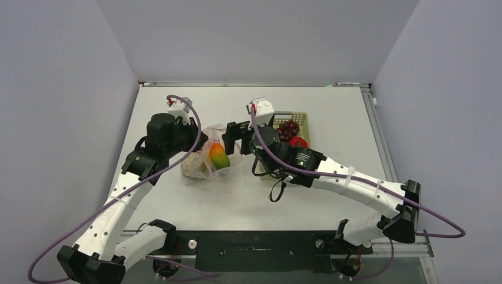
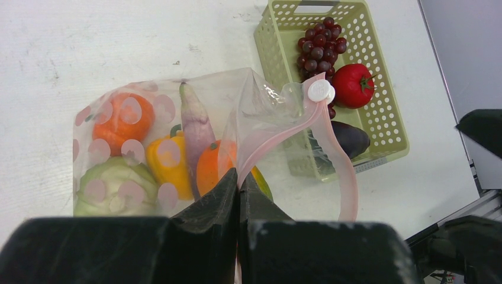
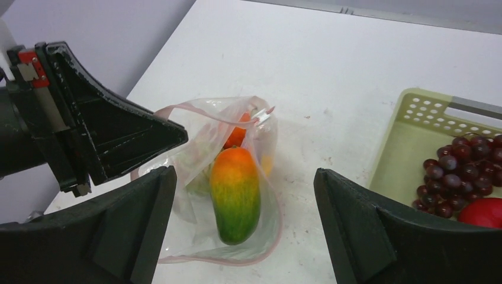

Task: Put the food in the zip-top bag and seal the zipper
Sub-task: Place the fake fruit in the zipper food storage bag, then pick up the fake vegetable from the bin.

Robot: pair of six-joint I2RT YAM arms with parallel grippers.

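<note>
The clear zip-top bag (image 2: 148, 118) with pink dots lies on the table, its mouth held open. Inside are an orange fruit (image 2: 121, 118), a yellow pepper (image 2: 169, 163), a green cabbage (image 2: 109, 183), a pale eggplant (image 2: 195, 127) and an orange-to-green mango (image 3: 235, 192). My left gripper (image 2: 238, 177) is shut on the pink zipper strip (image 2: 346, 171), which has a white slider (image 2: 320, 90). My right gripper (image 3: 243, 236) is open and empty, well above and to the right of the mango at the bag's mouth. Purple grapes (image 2: 319, 47), a red tomato (image 2: 353, 84) and a dark eggplant (image 2: 349, 138) lie in the basket.
The pale green slatted basket (image 1: 301, 116) stands right of the bag, partly under my right arm. It also shows in the left wrist view (image 2: 388, 127) and the right wrist view (image 3: 408, 148). Grey walls enclose the white table (image 1: 331, 195).
</note>
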